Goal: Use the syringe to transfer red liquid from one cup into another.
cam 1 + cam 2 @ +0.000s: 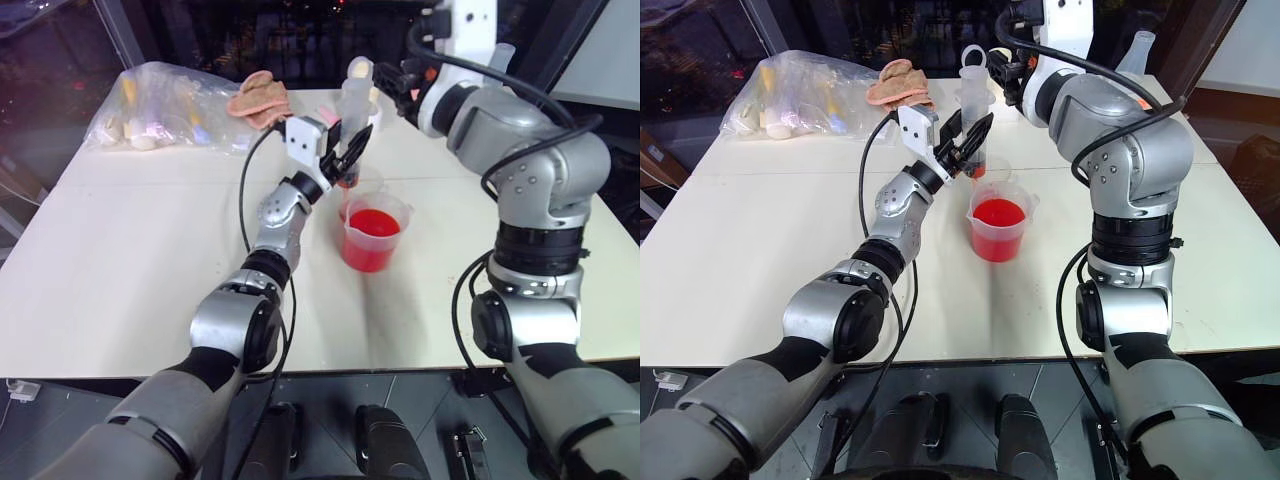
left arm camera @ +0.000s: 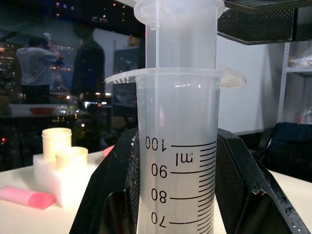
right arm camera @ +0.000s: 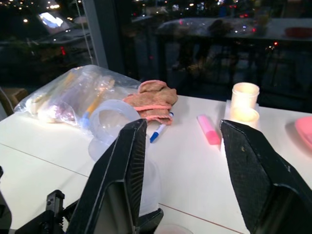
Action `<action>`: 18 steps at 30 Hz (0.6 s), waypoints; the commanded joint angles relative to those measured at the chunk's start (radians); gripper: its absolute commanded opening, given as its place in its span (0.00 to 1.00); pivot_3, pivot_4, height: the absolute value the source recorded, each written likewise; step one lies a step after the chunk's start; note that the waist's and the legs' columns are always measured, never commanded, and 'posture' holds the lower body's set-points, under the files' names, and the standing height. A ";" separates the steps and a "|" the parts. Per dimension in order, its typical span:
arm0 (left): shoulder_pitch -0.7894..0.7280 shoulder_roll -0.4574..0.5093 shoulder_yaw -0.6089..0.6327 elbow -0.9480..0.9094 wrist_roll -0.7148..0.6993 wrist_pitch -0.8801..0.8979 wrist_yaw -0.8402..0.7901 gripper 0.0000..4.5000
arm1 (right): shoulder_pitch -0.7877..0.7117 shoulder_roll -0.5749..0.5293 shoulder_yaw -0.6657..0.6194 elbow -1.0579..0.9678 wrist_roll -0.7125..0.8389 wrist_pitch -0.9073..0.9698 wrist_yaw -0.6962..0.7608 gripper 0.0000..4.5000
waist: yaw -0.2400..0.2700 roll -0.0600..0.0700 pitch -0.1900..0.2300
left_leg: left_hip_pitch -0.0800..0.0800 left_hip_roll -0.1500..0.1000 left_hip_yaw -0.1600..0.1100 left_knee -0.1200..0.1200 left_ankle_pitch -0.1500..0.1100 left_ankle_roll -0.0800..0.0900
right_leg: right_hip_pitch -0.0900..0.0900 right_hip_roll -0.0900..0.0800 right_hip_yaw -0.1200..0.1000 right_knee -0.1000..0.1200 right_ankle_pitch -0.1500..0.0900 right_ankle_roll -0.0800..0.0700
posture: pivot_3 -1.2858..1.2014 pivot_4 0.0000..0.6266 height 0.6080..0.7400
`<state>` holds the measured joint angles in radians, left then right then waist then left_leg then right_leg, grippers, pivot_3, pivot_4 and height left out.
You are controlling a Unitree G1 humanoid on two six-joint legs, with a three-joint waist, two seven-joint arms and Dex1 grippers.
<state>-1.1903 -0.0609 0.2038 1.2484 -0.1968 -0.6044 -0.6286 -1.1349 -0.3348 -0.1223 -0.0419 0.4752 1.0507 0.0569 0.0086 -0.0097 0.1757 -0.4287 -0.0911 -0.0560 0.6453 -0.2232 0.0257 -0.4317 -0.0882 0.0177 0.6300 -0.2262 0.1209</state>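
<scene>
Syringe (image 2: 178,146): clamped upright in left gripper (image 1: 962,140).
Right gripper (image 3: 195,180): jaws apart (beside plunger top) — mis-seat tilts barrel.
Cup (image 1: 998,228): full — knock spills red.

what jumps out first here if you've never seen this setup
The red liquid in the near cup at mid-table catches the eye first. Just behind it, the left pincer is shut on the upright syringe. The right pincer stands open beside its plunger top.
</scene>
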 commanded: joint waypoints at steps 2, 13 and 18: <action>-0.014 -0.013 -0.007 -0.018 0.013 -0.018 -0.003 0.34 | -0.059 0.011 0.006 -0.091 0.016 0.063 0.013 0.54 | -0.001 0.000 0.000 | 0.000 0.000 0.000 0.000 0.000 0.000 | 0.000 0.000 0.000 0.000 0.000 0.000 | 0.52 0.24 1.00; -0.016 -0.020 -0.001 -0.020 0.017 -0.019 -0.001 0.34 | -0.059 0.021 0.033 -0.088 -0.034 0.064 0.030 0.54 | -0.002 0.000 0.000 | 0.000 0.000 0.000 0.000 0.000 0.000 | 0.000 0.000 0.000 0.000 0.000 0.000 | 0.52 0.24 1.00; -0.015 -0.020 -0.001 -0.021 0.016 -0.020 -0.001 0.34 | -0.045 0.020 0.042 -0.069 -0.064 0.043 0.046 0.54 | -0.003 0.000 0.000 | 0.000 0.000 0.000 0.000 0.000 0.000 | -0.001 0.000 0.000 0.001 0.000 0.000 | 0.52 0.24 1.00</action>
<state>-1.1903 -0.0794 0.2024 1.2485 -0.1838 -0.6044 -0.6288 -1.1619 -0.3120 -0.0798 -0.0925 0.4231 1.1206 0.0960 0.0055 -0.0097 0.1757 -0.4289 -0.0911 -0.0560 0.6453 -0.2231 0.0256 -0.4322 -0.0882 0.0176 0.6305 -0.2261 0.1209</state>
